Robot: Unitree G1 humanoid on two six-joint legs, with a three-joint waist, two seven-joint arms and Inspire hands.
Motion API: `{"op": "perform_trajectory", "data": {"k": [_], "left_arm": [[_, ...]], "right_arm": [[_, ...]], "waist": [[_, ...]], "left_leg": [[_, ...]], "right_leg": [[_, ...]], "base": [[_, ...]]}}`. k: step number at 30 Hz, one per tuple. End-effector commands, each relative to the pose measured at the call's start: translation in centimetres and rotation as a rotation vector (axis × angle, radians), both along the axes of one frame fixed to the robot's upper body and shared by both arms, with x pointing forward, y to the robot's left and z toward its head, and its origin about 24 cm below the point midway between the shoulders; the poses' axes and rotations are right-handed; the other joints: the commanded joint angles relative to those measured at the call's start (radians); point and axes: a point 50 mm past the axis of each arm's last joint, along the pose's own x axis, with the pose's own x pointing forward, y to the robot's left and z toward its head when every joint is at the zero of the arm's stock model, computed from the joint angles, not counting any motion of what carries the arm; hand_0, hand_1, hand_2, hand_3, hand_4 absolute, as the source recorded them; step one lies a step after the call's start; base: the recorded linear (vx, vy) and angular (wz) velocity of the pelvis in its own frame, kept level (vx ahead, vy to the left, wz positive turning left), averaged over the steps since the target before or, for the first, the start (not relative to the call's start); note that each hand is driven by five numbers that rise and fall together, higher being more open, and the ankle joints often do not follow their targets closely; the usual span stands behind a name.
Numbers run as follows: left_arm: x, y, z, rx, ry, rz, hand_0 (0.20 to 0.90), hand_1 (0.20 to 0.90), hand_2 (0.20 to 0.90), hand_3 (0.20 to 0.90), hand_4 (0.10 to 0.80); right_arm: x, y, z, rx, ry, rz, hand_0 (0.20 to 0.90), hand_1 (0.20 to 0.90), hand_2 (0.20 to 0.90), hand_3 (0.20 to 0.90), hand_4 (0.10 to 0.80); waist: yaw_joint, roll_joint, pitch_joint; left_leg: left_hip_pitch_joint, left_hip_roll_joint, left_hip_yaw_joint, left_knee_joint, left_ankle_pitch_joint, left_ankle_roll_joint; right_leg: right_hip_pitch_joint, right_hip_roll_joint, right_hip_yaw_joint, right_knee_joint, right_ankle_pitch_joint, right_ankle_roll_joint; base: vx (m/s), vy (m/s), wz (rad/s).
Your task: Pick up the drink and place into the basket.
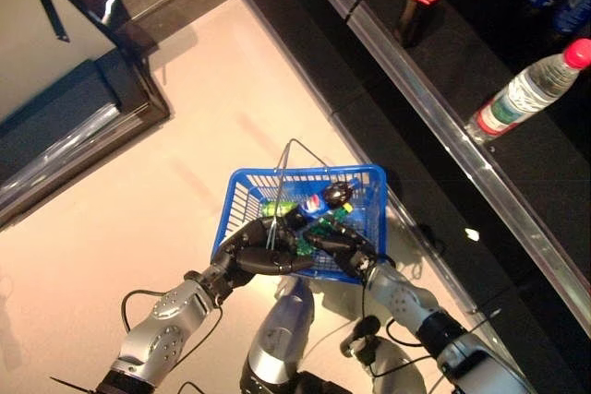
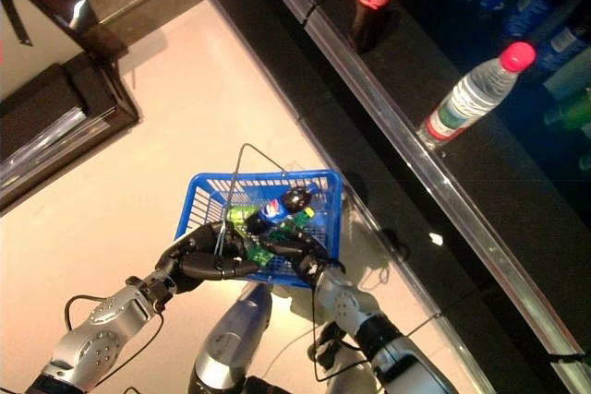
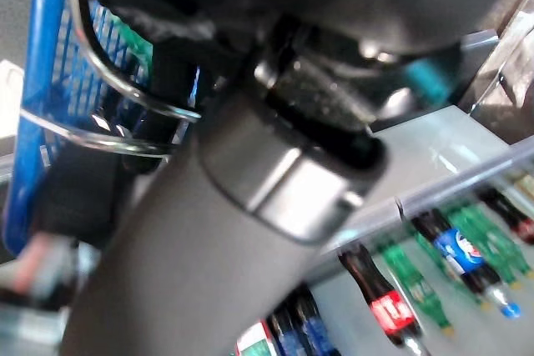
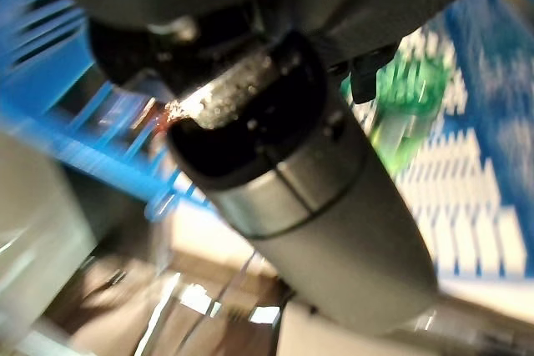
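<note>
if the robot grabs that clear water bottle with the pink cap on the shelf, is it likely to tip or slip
Probably tippy: the water bottle stands upright, tall and narrow, close to the shelf's front rail, so a sideways nudge could topple it. Its smooth clear plastic may be slippery and give under a squeeze. It looks full, so likely fairly heavy.

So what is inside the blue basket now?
Inside the blue basket lie a dark cola bottle and green bottles. Both hands, left hand and right hand, cover its near part, so more may be hidden.
</note>
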Motion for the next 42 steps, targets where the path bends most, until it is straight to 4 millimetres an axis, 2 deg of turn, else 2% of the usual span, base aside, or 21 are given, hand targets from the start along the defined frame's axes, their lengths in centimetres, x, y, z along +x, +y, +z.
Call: {"op": "perform_trajectory", "data": {"k": [1,4,8,9,11,12,16,19,22,24,25,27,31,32,36,38,42], "left_arm": [[0.1,-2.7,9.2,-0.274,-0.569,-0.068,0.300,0.300,0.300,0.200,0.100],[0.2,-1.9,7.3,-0.246,-0.503,0.009,0.300,0.300,0.300,0.200,0.100],[-0.2,-1.0,4.8,-0.180,-0.400,0.088,0.300,0.300,0.300,0.200,0.100],[-0.2,-1.0,4.7,-0.179,-0.395,0.091,0.300,0.300,0.300,0.200,0.100],[-0.6,-0.4,3.2,-0.156,-0.335,0.133,0.300,0.300,0.300,0.200,0.100],[-1.2,-0.1,1.8,-0.150,-0.275,0.165,0.300,0.300,0.300,0.200,0.100],[-2.3,0.4,-0.9,-0.136,-0.143,0.234,0.300,0.300,0.300,0.200,0.100],[-3.5,1.4,-3.9,-0.027,-0.022,0.342,0.300,0.300,0.300,0.200,0.100],[-4.2,2.3,-5.5,0.042,0.040,0.409,0.300,0.300,0.300,0.200,0.100],[-5.5,3.4,-7.4,0.093,0.130,0.498,0.300,0.300,0.300,0.200,0.100],[-6.7,4.3,-9.0,0.140,0.208,0.564,0.300,0.300,0.300,0.200,0.100],[-7.8,5.2,-10.5,0.204,0.278,0.619,0.300,0.300,0.300,0.200,0.100],[-9.5,5.9,-13.1,0.285,0.428,0.690,0.300,0.300,0.300,0.200,0.100],[-10.4,5.9,-14.5,0.336,0.500,0.712,0.300,0.300,0.300,0.200,0.100],[-11.3,5.8,-16.1,0.429,0.601,0.713,0.300,0.300,0.300,0.200,0.100],[-12.5,6.0,-17.2,0.470,0.702,0.733,0.300,0.300,0.300,0.200,0.100],[-14.7,6.4,-18.3,0.486,0.819,0.773,0.300,0.300,0.300,0.200,0.100]], "right_arm": [[-0.8,3.0,4.8,0.166,-0.267,0.188,0.900,0.900,0.900,0.900,0.800],[-2.0,2.1,4.8,0.177,-0.289,0.234,0.900,0.900,0.900,0.900,0.800],[-3.9,0.6,3.9,0.153,-0.280,0.278,0.900,0.900,0.900,0.900,0.800],[-4.0,0.5,3.9,0.152,-0.279,0.278,0.900,0.900,0.900,0.900,0.800],[-5.1,-0.2,3.0,0.153,-0.252,0.290,0.900,0.900,0.900,0.900,0.800],[-6.0,-0.9,2.1,0.166,-0.211,0.287,0.900,0.900,0.900,0.900,0.800],[-7.5,-1.8,0.3,0.198,-0.139,0.278,0.900,0.900,0.900,0.900,0.800],[-8.9,-2.1,-1.0,0.230,-0.089,0.292,0.900,0.900,0.900,0.900,0.800],[-9.8,-2.5,-1.7,0.219,-0.051,0.295,0.900,0.900,0.900,0.900,0.800],[-11.1,-3.3,-3.2,0.192,0.018,0.274,0.900,0.900,0.900,0.900,0.800],[-12.3,-4.1,-4.7,0.159,0.085,0.255,0.900,0.900,0.900,0.900,0.800],[-13.5,-5.2,-6.3,0.129,0.161,0.208,0.900,0.900,0.900,0.900,0.800],[-15.3,-7.0,-9.4,-0.049,0.314,0.135,0.900,0.900,0.900,0.900,0.800],[-16.6,-8.0,-11.6,-0.141,0.417,0.105,0.900,0.900,0.900,0.900,0.800],[-18.4,-9.3,-14.5,-0.263,0.585,0.024,0.900,0.900,0.900,0.900,0.800],[-19.8,-10.3,-16.1,-0.364,0.711,-0.034,0.900,0.900,0.900,0.900,0.800],[-23.0,-12.0,-17.5,-0.527,0.898,-0.050,0.900,0.900,0.900,0.900,0.800]], "waist": [[-0.047,-0.009,-0.099],[-0.071,-0.020,-0.127],[-0.104,-0.033,-0.170],[-0.107,-0.033,-0.175],[-0.125,-0.042,-0.203],[-0.140,-0.050,-0.228],[-0.168,-0.066,-0.278],[-0.198,-0.081,-0.323],[-0.217,-0.088,-0.346],[-0.239,-0.096,-0.370],[-0.256,-0.103,-0.389],[-0.275,-0.111,-0.409],[-0.304,-0.120,-0.437],[-0.316,-0.120,-0.448],[-0.326,-0.117,-0.465],[-0.330,-0.110,-0.478],[-0.333,-0.096,-0.490]], "left_leg": [[0.065,-0.026,0.025,-0.061,0.019,0.130],[0.083,-0.015,0.040,-0.073,0.018,0.127],[0.107,-0.003,0.057,-0.089,0.019,0.125],[0.105,-0.002,0.056,-0.090,0.021,0.125],[0.120,0.006,0.067,-0.101,0.021,0.123],[0.136,0.014,0.079,-0.113,0.021,0.120],[0.168,0.031,0.102,-0.139,0.023,0.114],[0.200,0.048,0.128,-0.166,0.025,0.104],[0.216,0.058,0.149,-0.180,0.026,0.099],[0.228,0.067,0.173,-0.191,0.024,0.094],[0.236,0.074,0.196,-0.200,0.023,0.089],[0.243,0.081,0.224,-0.208,0.020,0.085],[0.250,0.093,0.266,-0.208,0.009,0.076],[0.254,0.098,0.283,-0.208,0.003,0.073],[0.262,0.107,0.306,-0.208,-0.007,0.068],[0.267,0.111,0.324,-0.208,-0.014,0.064],[0.281,0.127,0.366,-0.208,-0.024,0.059]], "right_leg": [[0.024,0.034,0.009,-0.100,0.160,-0.086],[0.033,0.039,0.021,-0.116,0.167,-0.081],[0.052,0.044,0.041,-0.149,0.182,-0.074],[0.051,0.045,0.040,-0.154,0.187,-0.073],[0.063,0.048,0.050,-0.174,0.194,-0.068],[0.077,0.051,0.063,-0.193,0.201,-0.065],[0.106,0.057,0.081,-0.229,0.211,-0.059],[0.132,0.058,0.100,-0.263,0.224,-0.050],[0.144,0.058,0.116,-0.283,0.233,-0.043],[0.155,0.057,0.131,-0.304,0.241,-0.035],[0.163,0.054,0.143,-0.322,0.249,-0.028],[0.169,0.052,0.159,-0.341,0.258,-0.021],[0.175,0.042,0.179,-0.364,0.272,-0.010],[0.179,0.036,0.188,-0.377,0.280,-0.005],[0.190,0.025,0.197,-0.402,0.293,0.002],[0.192,0.014,0.203,-0.413,0.303,0.010],[0.188,-0.013,0.191,-0.424,0.318,0.027]], "base": [[-0.005,-0.004,-0.19],[0.008,0.006,-0.24],[0.016,0.011,-0.20],[0.031,0.007,-0.11],[0.058,0.004,-0.04],[0.064,-0.006,-0.13],[0.069,-0.008,-0.28],[0.071,-0.010,-0.21],[0.033,-0.001,-0.14],[0.036,0.000,-0.19],[0.041,-0.002,-0.37],[0.039,-0.005,-0.35],[0.029,-0.001,-0.30],[0.039,0.014,-0.25],[0.033,0.017,-0.31],[0.048,0.044,-0.20],[0.036,0.057,-0.13]]}}
